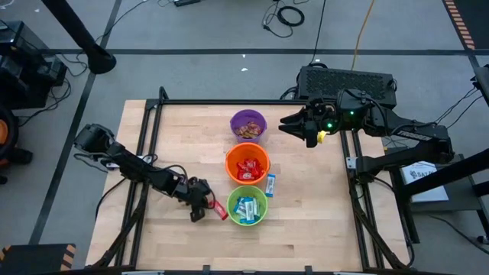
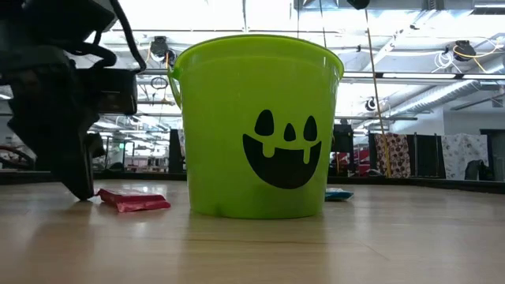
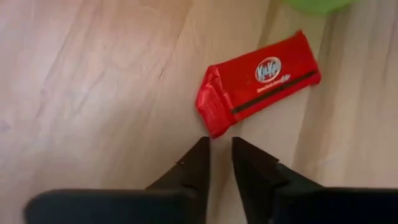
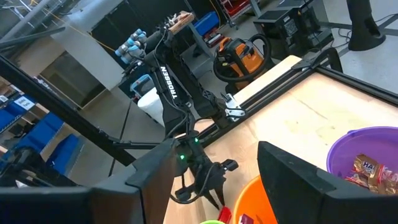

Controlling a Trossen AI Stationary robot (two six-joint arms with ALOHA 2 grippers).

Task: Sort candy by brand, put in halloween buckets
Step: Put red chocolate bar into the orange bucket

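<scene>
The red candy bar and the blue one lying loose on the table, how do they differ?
The red candy bar lies left of the green bucket, right at the left gripper; the blue candy bar lies at the bucket's upper right, far from either gripper. The red one carries a KitKat logo; the blue one's brand is unreadable. Both lie flat on the table, outside any bucket.

Low view: the green bucket (image 2: pixel 259 126) fills the middle and blocks the orange and purple ones entirely. Behind its base a blue-and-white candy (image 2: pixel 339 194) peeks out, mostly hidden, brand unreadable. The left arm (image 2: pixel 59 102) is cut off by the picture's edge. In the left wrist view only a green sliver of the bucket's rim (image 3: pixel 317 5) shows. From above, the wrappers inside the purple bucket (image 1: pixel 248 121) are too small to read.
</scene>
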